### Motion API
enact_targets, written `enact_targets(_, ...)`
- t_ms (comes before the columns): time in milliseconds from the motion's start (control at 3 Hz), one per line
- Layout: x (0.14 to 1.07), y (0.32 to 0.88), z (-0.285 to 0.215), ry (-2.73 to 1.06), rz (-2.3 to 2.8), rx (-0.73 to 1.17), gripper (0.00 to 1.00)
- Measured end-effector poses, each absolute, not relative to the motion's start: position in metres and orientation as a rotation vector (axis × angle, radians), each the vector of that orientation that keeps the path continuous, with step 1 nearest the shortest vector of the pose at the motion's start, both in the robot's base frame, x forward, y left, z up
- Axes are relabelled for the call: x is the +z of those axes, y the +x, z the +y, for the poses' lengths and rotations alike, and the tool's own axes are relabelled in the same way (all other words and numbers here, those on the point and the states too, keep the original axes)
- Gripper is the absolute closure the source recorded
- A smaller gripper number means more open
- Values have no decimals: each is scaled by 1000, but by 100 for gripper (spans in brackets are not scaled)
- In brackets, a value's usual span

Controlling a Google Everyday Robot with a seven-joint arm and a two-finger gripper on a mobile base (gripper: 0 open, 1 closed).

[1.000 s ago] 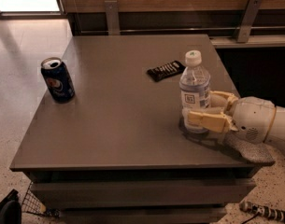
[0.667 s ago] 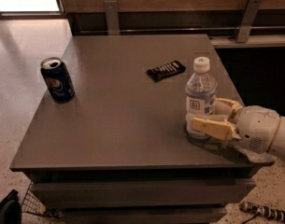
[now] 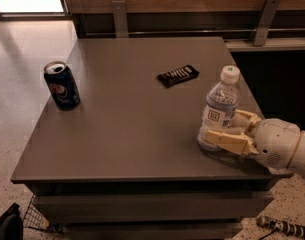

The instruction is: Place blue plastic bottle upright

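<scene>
Clear pale-blue plastic bottle with white cap (image 3: 220, 106) leans to the right on grey table (image 3: 132, 134), near right front corner. It shifted slightly toward that edge over the last second. My cream two-finger gripper (image 3: 226, 128) is opening around its lower body. I judge placement nearly done, release under way.

1 camera looks down at a slant from above the near edge of the table (image 3: 117, 149), facing the rail (image 3: 192, 33) at its far side. It sits close, so the tabletop fills most of the view. The gripper (image 3: 222, 128) enters at the lower right, opening around the blue plastic bottle (image 3: 221, 101). The soda can (image 3: 62, 85) stands well to the gripper's left.
</scene>
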State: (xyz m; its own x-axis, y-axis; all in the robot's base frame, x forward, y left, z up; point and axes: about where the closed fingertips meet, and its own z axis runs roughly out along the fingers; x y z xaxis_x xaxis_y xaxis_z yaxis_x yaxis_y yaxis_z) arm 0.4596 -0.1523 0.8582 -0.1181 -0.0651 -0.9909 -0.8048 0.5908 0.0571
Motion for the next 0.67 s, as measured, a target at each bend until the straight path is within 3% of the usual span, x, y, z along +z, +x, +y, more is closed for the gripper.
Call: enact_targets(667, 860, 460, -148, -759, 1578, 746, 31)
